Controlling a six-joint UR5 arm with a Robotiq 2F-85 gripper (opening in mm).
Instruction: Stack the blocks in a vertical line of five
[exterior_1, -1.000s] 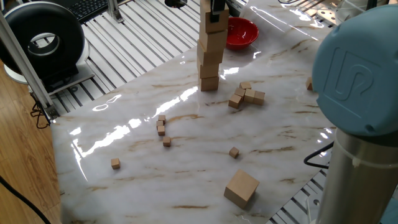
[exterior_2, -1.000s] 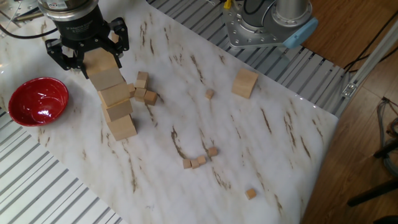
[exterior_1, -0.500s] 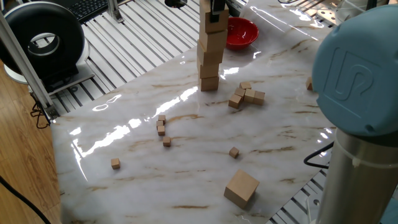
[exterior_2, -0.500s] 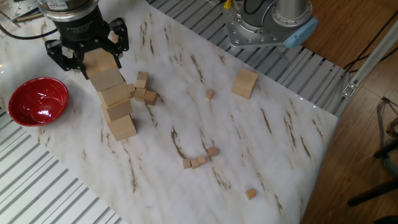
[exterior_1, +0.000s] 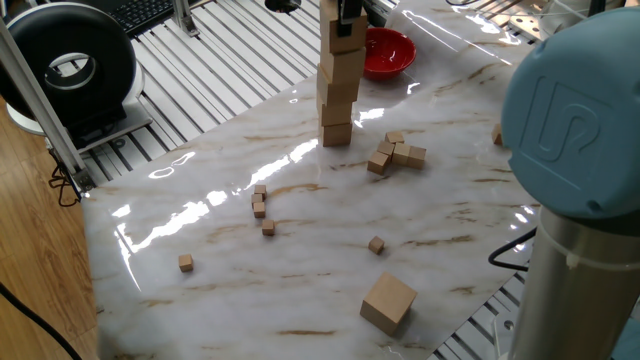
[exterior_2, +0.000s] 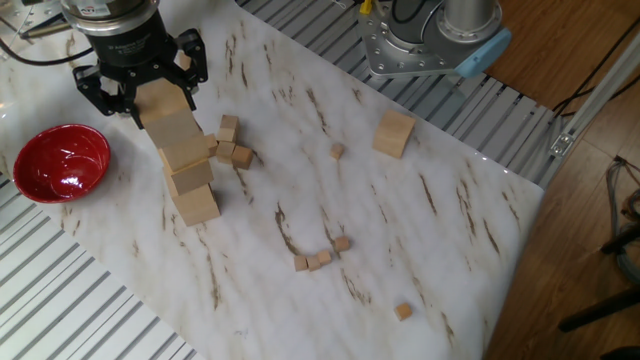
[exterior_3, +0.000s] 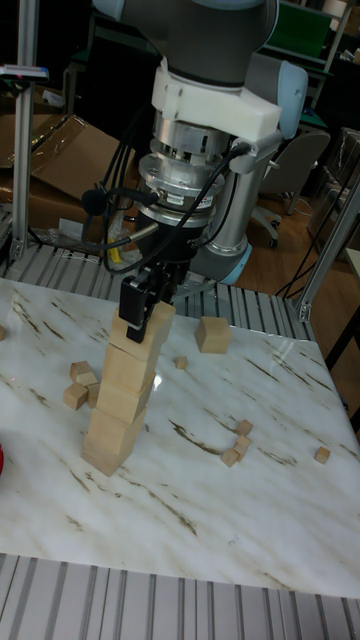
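1. The gripper (exterior_3: 147, 312) sits at the top of the stack (exterior_3: 122, 402), its jaws on either side of the top block (exterior_2: 163, 101). They look closed on it, though whether they are pressing or only framing it is hard to tell.
2. Counting in the tall fixed view, the stack seems to be five blocks high, so this looks like the placing of the fifth.
3. The spare block (exterior_1: 387, 302) lies alone on the bench (exterior_1: 300, 230), lower right in one fixed view, well apart from the stack.
4. The next move calls for a gentle release and a straight lift, since the stack is staggered and leans slightly.
5. The blocks are plain pale wood, square-edged, all alike. Tiny cubes (exterior_1: 396, 153) lie scattered nearby, and a red bowl (exterior_2: 57, 161) sits at the left of the other fixed view.
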